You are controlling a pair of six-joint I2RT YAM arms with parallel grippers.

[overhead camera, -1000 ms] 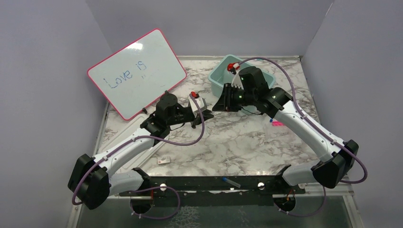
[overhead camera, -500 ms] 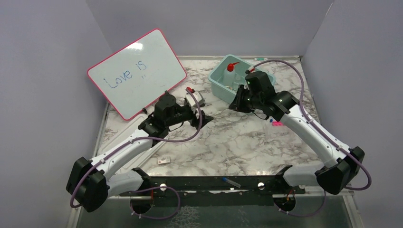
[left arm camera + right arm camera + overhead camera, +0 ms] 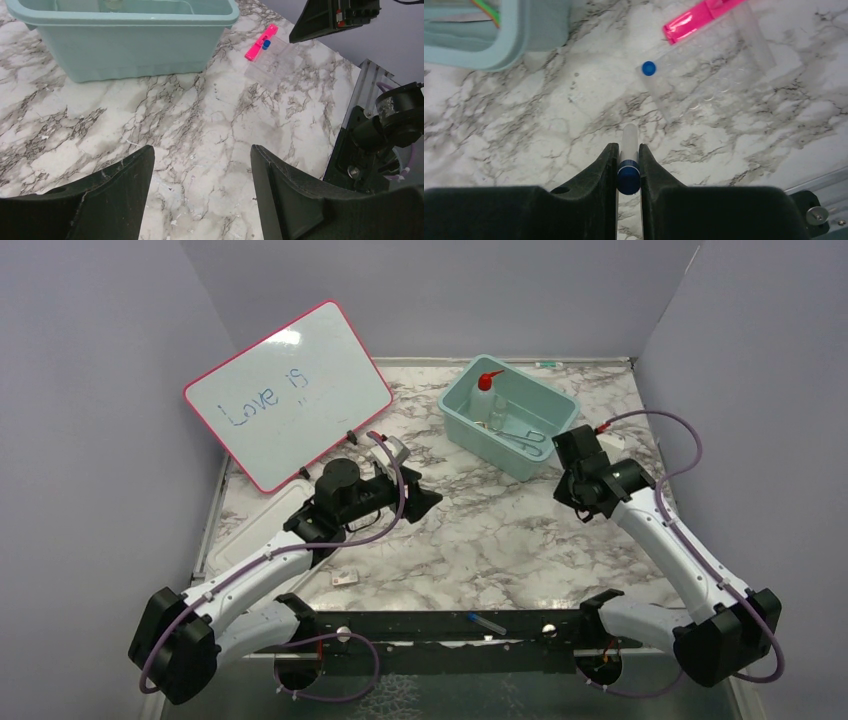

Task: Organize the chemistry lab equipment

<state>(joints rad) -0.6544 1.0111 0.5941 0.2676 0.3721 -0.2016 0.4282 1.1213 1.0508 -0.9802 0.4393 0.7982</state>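
Taken over from the left gripper, right fingers (image 3: 605, 172) pinch a clear tube (image 3: 629, 142) lengthwise, blue cap (image 3: 628, 179) wristward; left fingers (image 3: 117, 200) gape wide.

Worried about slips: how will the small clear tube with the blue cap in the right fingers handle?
Probably light: it is thin and looks empty. Smooth and round, the tube may slip through the fingers, or roll once laid on the table.
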